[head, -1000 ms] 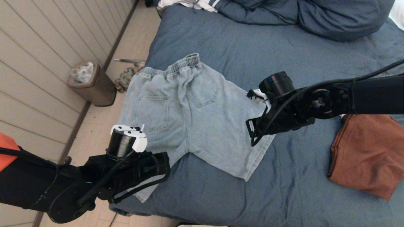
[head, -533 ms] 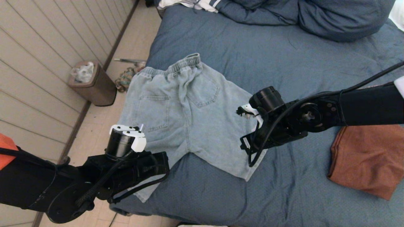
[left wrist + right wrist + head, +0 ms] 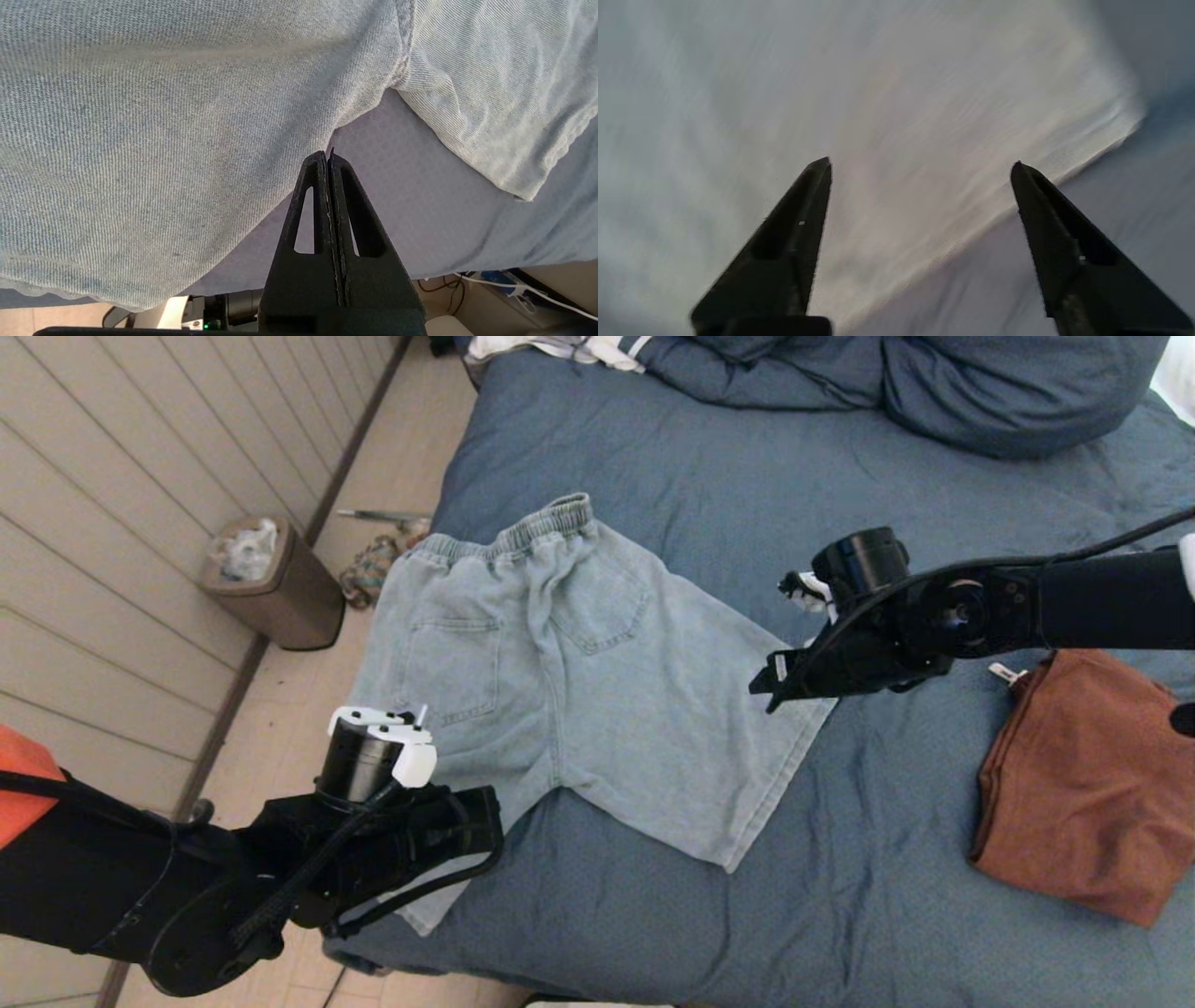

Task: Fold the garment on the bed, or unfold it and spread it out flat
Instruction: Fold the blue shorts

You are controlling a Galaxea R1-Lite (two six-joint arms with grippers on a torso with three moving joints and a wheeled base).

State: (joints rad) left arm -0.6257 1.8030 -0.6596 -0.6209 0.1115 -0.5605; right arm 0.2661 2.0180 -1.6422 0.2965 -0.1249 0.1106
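Currently we judge the spreading step nearly done: denim shorts (image 3: 569, 681) lie flat on the bed (image 3: 840, 476), right gripper (image 3: 920, 172) spread empty above their leg hem, left gripper (image 3: 328, 156) pinched shut beside the crotch; next, smoothing.

Soft even daylight, faint shadows. Head and left wrist views sharp; right wrist view motion-blurred, pale blue denim shorts (image 3: 887, 116) smeared throughout.
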